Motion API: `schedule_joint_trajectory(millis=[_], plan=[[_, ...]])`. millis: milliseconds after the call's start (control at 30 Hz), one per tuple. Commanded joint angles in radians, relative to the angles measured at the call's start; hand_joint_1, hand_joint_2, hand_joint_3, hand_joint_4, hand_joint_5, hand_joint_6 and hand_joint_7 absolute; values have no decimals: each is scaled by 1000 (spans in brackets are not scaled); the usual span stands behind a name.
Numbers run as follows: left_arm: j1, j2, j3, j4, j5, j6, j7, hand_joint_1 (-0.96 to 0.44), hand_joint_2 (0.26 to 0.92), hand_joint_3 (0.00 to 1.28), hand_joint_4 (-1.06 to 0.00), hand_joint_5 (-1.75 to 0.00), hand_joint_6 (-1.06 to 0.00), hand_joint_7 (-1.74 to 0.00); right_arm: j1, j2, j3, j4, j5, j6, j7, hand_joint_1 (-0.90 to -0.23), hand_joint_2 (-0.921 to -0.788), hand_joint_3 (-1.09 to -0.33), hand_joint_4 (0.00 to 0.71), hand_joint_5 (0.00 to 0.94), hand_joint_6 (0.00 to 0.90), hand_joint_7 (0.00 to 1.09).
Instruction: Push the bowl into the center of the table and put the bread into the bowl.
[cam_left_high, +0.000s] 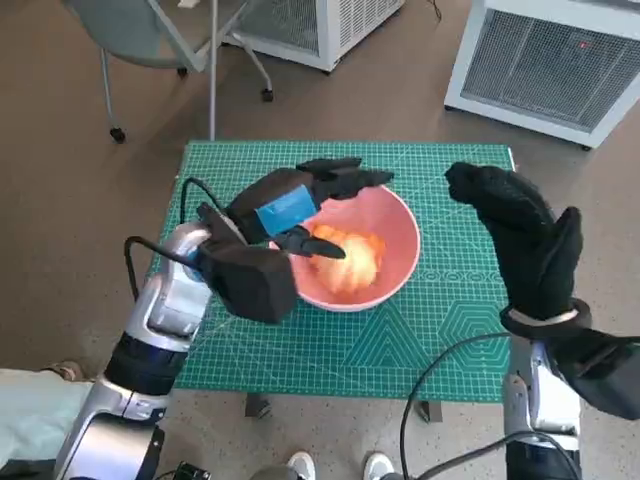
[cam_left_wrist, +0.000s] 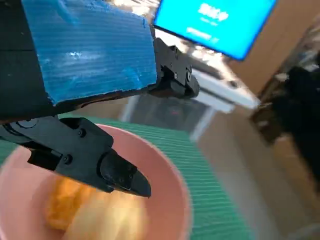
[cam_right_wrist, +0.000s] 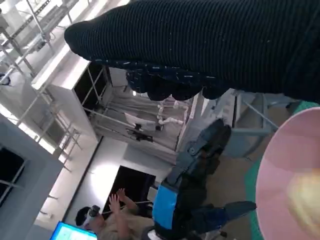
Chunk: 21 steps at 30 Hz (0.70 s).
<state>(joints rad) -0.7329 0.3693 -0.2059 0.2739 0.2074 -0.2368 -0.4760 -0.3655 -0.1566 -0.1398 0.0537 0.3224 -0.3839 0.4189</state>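
One green surface (cam_left_high: 450, 330), bearing a pink bowl (cam_left_high: 400, 235) near its middle. Rigid, light, likely to slide if nudged at the rim. Inside, bread (cam_left_high: 350, 262): soft, light, easily crushed, best taken gently round its sides. Left hand (cam_left_high: 300, 205) spread above it, holding nothing. Right hand (cam_left_high: 520, 235) spread beside the bowl, apart.
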Motion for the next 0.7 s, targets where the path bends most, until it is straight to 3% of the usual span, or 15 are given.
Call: schedule_joint_trajectory(millis=[33,333,467,700], plan=[[27,4,65,2,-122,-69,-43,-348,881,5,-107,0,-197,0,29,-17,-1,-29,-33,21,-24,-679,-921,-754,190,11,-1,403],[42,-61,171,42,-339,-192,-79,-400,909,22,-106,-3,-190,-5,6,-35,-5,-39,-96,-10,-61,-680,-921,-747,149,1,-1,424],[43,-105,210,51,-423,-203,-80,-483,918,103,-118,-8,-208,-17,-9,-42,-1,-50,-122,-14,-78,-684,-921,-741,126,0,-1,436],[56,-200,271,54,-522,-192,-27,-603,921,231,-145,-17,-237,-38,-42,-53,6,-78,-139,4,-91,-678,-921,-732,102,0,-1,414]])
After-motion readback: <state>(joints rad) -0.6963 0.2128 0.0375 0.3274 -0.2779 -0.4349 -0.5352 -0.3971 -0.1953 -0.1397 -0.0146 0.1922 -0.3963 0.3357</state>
